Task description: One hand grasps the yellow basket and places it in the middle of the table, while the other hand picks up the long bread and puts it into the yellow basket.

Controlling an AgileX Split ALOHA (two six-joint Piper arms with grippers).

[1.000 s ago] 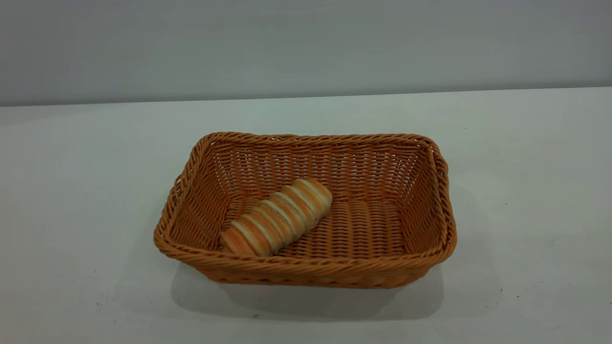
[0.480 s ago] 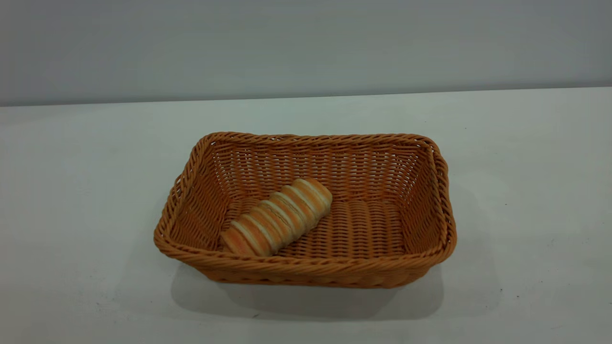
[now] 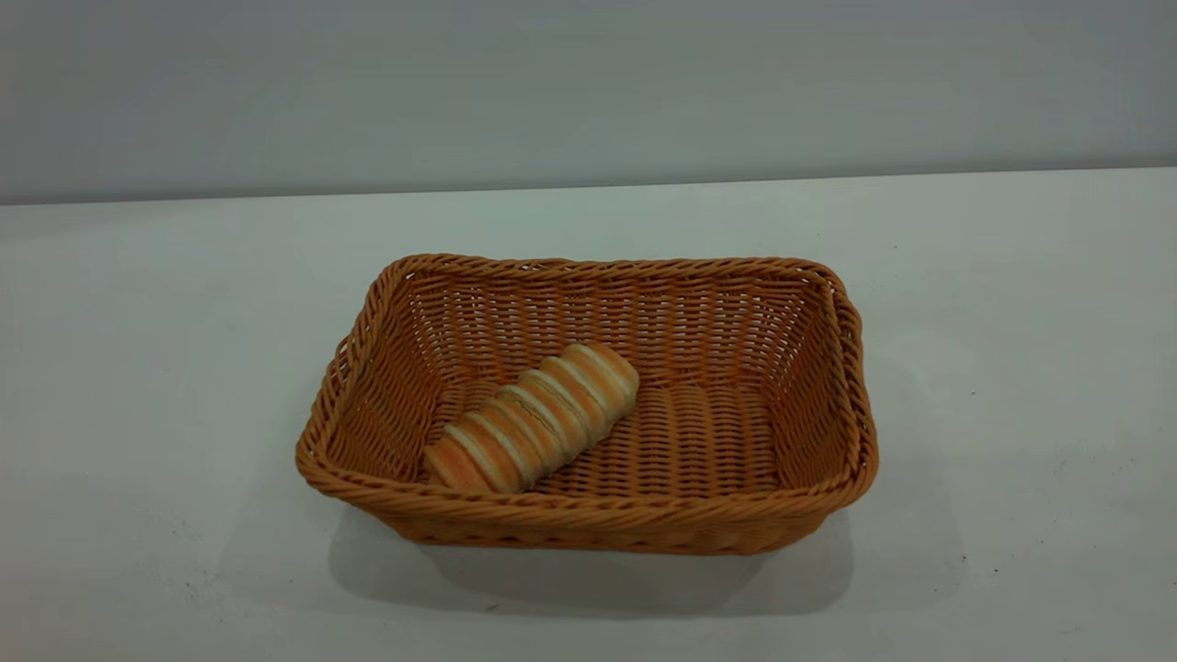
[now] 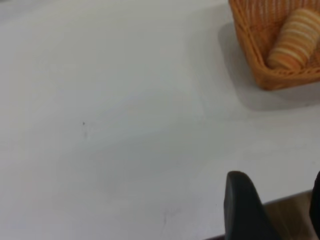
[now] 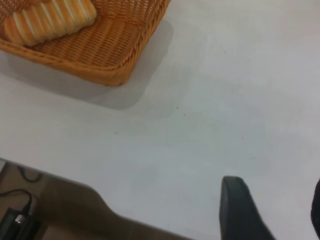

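The yellow basket (image 3: pixel 588 519) stands in the middle of the white table (image 3: pixel 138 368). The long bread (image 3: pixel 533 418) lies slantwise on its floor, towards the left end. Neither arm shows in the exterior view. In the left wrist view, my left gripper (image 4: pixel 278 177) hovers open and empty over the table's edge, well away from the basket (image 4: pixel 250 45) and the bread (image 4: pixel 295 40). In the right wrist view, my right gripper (image 5: pixel 275 182) is likewise open and empty near the table's edge, far from the basket (image 5: pixel 115 75) and the bread (image 5: pixel 50 20).
A grey wall (image 3: pixel 588 92) rises behind the table. Beyond the table's edge I see a brown floor (image 4: pixel 290 210) and a dark cable (image 5: pixel 17 212). White tabletop surrounds the basket on all sides.
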